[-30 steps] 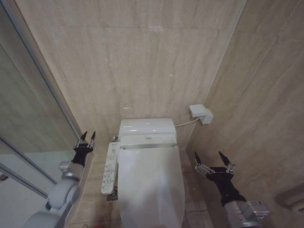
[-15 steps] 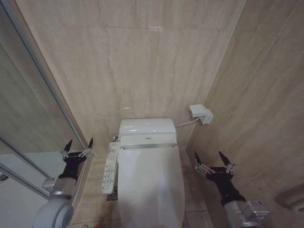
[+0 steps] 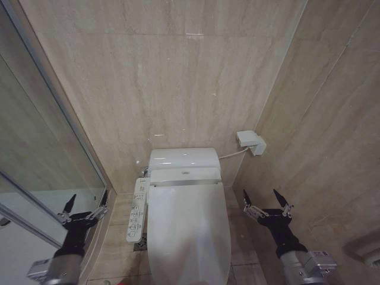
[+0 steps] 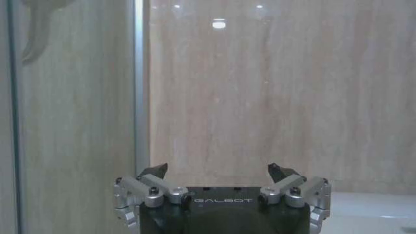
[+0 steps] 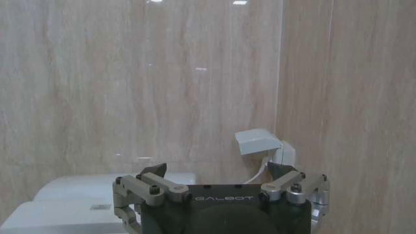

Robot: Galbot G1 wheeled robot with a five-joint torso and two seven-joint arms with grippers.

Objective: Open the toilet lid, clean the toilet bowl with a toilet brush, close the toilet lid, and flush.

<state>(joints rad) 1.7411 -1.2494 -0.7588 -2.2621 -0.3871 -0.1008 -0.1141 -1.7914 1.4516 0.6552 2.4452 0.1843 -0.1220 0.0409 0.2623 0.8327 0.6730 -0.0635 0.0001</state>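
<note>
Left of the closed toilet lid (image 3: pixel 189 231), the left gripper (image 3: pixel 83 200) has drawn back nearer, claws spread; right gripper (image 3: pixel 266 198) waits, also spread.

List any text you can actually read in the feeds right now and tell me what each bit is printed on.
"GALBOT": on the black body of the left hand, left wrist view.
"GALBOT": on the black body of the right hand, right wrist view.
Control panel beside the toilet lid: button markings too small to read.
Small label on the toilet's rear housing: too small to read.
Wall box: no readable text.
</note>
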